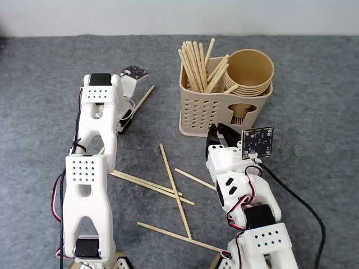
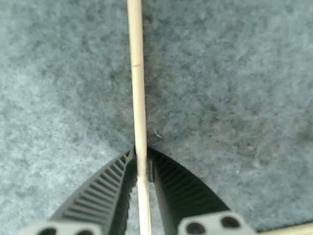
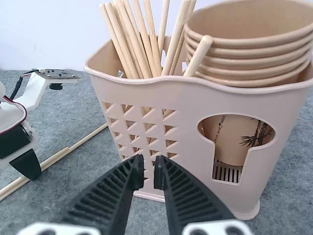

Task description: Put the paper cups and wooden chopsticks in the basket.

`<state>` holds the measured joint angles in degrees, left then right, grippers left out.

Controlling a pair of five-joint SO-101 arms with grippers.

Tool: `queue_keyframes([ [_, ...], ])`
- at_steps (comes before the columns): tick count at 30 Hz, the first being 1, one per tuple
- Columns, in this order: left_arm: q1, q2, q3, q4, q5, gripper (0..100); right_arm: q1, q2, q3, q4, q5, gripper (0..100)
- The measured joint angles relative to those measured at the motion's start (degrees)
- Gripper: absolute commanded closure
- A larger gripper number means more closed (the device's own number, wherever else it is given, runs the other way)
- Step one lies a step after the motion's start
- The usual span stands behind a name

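Left hand: the left hand [image 2: 142, 161] is clenched on the held chopstick [image 2: 137, 88], its ribbed jaws pinching the stick, which runs well out ahead of them.
Held chopstick: in the high view it lies left of centre in the upper half, low over the table [image 1: 50, 84], its free end pointing up and right toward the basket [image 1: 193, 120].
Right hand: the right hand [image 3: 148, 171] sits just in front of the basket at centre right, jaws closed to a narrow slit with nothing between them.
Basket: it holds stacked paper cups [image 1: 255, 73] on its right side and a bundle of upright chopsticks [image 1: 196, 64] on its left.
Loose chopsticks: four or so loose chopsticks [image 1: 175, 190] lie crossed in the lower centre.
Doing the step well: I judge the step to be lifting and carrying. Raise the stick clear before swinging, tip it toward vertical over the left compartment, and let go only once its lower end is inside the rim.
Risk: the grip looks off-centre, so the long end may sag or pivot.
Materials: the sticks are thin, smooth, pale round wood. The basket is beige plastic with triangular lattice holes. The table has a grey felt-like nap.
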<state>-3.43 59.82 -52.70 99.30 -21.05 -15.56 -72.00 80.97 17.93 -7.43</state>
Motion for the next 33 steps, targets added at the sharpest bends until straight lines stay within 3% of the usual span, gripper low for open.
queue_keyframes([
  [12, 0.0, -4.3, 0.0, -0.1, 0.4, 99, 0.0, 0.0, 0.0, 0.0, 0.0, 94.6],
  [24, 1.7, -26.2, 0.0, 0.2, 9.5, 99, 0.0, 0.0, 0.0, 0.0, 0.0, 94.6],
  [33, 8.4, -45.5, 0.0, -0.6, 17.2, 99, 0.0, 0.0, 0.0, 0.0, 0.0, 94.6],
])
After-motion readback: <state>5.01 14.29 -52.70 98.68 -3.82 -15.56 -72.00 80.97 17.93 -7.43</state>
